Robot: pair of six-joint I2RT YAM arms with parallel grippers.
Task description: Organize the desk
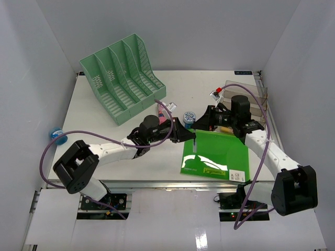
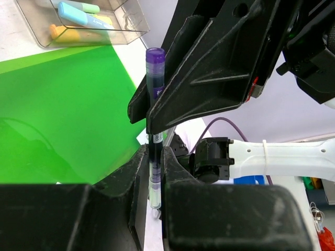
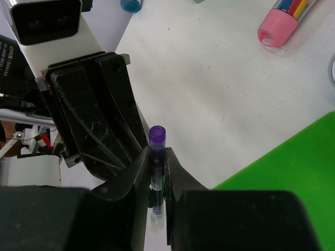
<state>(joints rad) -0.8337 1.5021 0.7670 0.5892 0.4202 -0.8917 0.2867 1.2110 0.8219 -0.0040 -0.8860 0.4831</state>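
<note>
Closest to its own wrist camera, the left pincer [image 2: 155, 157] was clamped on the lower part of a pen [image 2: 155, 78] with a purple cap. The pen stood upright between the fingers. The right pincer [image 3: 157, 162] was clamped on the same pen from the opposite side, so the two pincers faced each other very closely. Seen from above, they met a little toward 3 o'clock from the centre of the bench [image 1: 193, 89], near the 11 o'clock corner of a green folder [image 1: 217, 154]. The bench filled the middle of that view, with a green rack [image 1: 123, 78] at 10 o'clock on it.

I judged this to be a handover of the pen, with both sides gripping. The danger was in the timing. If one arm pulled away while the other held on, the pen could twist, slip or lose its cap. If both let go together, it would fall on the smooth folder and perhaps roll toward the 6 o'clock edge. The pincers were also so near that a small wrong move could knock them together.
</note>
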